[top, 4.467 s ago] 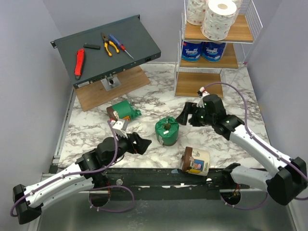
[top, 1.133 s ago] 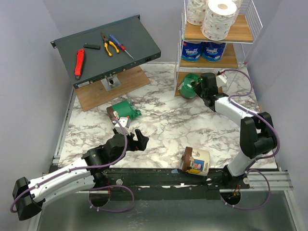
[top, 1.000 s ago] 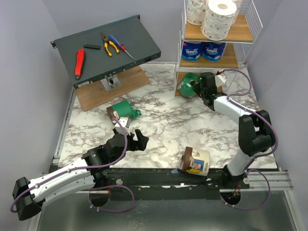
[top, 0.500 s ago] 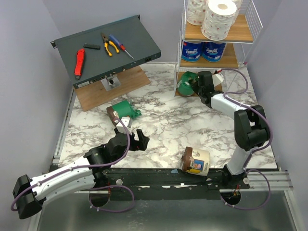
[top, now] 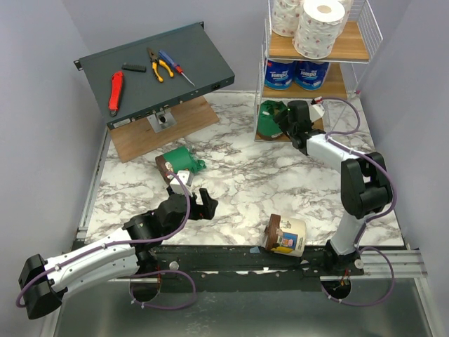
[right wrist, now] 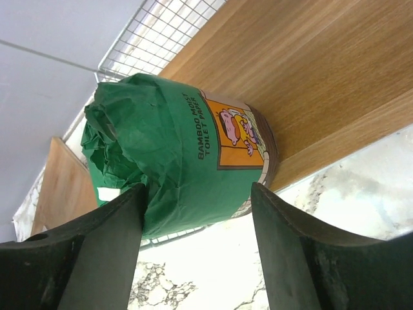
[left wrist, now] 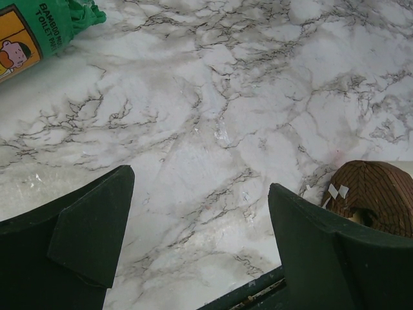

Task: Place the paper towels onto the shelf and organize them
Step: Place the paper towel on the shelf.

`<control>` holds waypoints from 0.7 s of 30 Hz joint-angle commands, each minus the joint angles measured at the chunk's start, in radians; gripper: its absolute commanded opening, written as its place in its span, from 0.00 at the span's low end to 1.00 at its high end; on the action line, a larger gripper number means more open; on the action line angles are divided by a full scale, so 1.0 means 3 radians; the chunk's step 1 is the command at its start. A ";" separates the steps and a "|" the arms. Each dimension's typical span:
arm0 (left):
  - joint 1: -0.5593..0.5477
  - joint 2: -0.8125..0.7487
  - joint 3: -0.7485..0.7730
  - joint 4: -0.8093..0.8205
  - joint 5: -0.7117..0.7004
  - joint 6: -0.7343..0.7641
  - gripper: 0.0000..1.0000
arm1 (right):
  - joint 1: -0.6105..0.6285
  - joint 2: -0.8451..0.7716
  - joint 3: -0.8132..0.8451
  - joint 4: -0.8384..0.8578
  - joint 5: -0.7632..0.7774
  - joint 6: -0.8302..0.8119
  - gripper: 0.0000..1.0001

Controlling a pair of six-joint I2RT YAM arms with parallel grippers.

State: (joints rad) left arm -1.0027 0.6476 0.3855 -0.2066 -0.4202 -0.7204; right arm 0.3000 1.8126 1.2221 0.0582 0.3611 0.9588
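Counter [top: 231,151] carries the shelf [top: 335,90] at its far right. Placing is almost finished, I think: one green roll [top: 269,119] sits on the lowest board, at its front edge, between the wide jaws of the right end effector [top: 286,119], which seem not to press it. Next this arm should back out straight without dragging it. Left end effector [left wrist: 199,184] hangs wide and empty over the counter.

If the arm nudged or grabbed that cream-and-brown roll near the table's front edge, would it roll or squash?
The cream-and-brown roll seems to lie on its curved side, so a nudge would probably set it rolling. It is wrapped in paper, gathered at the brown end, so it is likely light and slightly squashy under a grip.
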 commanded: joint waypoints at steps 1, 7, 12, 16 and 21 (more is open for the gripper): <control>0.0009 0.0005 0.0095 0.0057 -0.0108 0.0039 0.89 | -0.0013 -0.0070 0.0096 -0.0077 -0.0073 -0.0039 0.70; 0.0009 -0.0044 0.0075 0.0054 -0.0108 0.0034 0.89 | -0.0014 -0.0535 -0.0189 -0.0092 -0.0208 -0.0174 0.73; 0.0009 -0.0057 0.0064 0.0067 -0.0089 0.0034 0.89 | -0.0016 -0.0887 -0.0484 0.0011 -0.0660 -0.0577 0.74; 0.0009 -0.0039 0.0056 0.0099 -0.0048 0.0029 0.89 | -0.0009 -0.1046 -0.0961 0.0540 -0.0912 -0.1020 0.72; 0.0009 -0.0001 0.0115 0.0051 -0.0036 0.0049 0.89 | -0.0008 -0.1067 -0.1816 0.1891 -0.1006 -0.1293 0.63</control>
State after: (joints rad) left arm -1.0027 0.6430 0.3855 -0.2012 -0.4225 -0.7204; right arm 0.2993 1.4849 0.8494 0.2939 0.1291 0.6842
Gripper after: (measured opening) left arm 0.888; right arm 0.668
